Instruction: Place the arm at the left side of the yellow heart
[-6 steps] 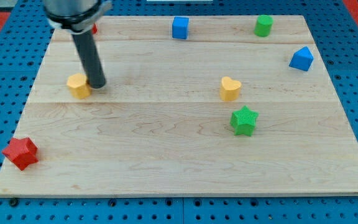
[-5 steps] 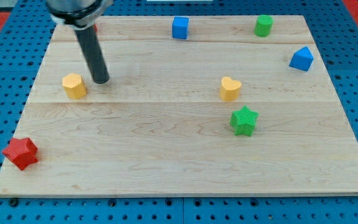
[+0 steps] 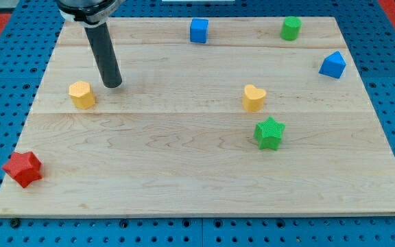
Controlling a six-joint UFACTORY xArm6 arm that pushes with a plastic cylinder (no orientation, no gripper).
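Note:
The yellow heart (image 3: 254, 97) lies right of the board's middle, just above a green star (image 3: 269, 133). My tip (image 3: 113, 84) rests on the board in the upper left part, far to the left of the heart. It stands a short way to the upper right of a yellow hexagon-like block (image 3: 81, 95), apart from it. The dark rod rises from the tip toward the view's top left.
A blue cube (image 3: 198, 30) and a green cylinder-like block (image 3: 291, 28) sit near the top edge. A blue block (image 3: 332, 64) is at the right edge. A red star (image 3: 22, 169) sits at the bottom left corner of the wooden board (image 3: 184, 178).
The yellow hexagon-like block shifted slightly left, then my tip drew away from it, moving a little up and right. The other blocks have not moved.

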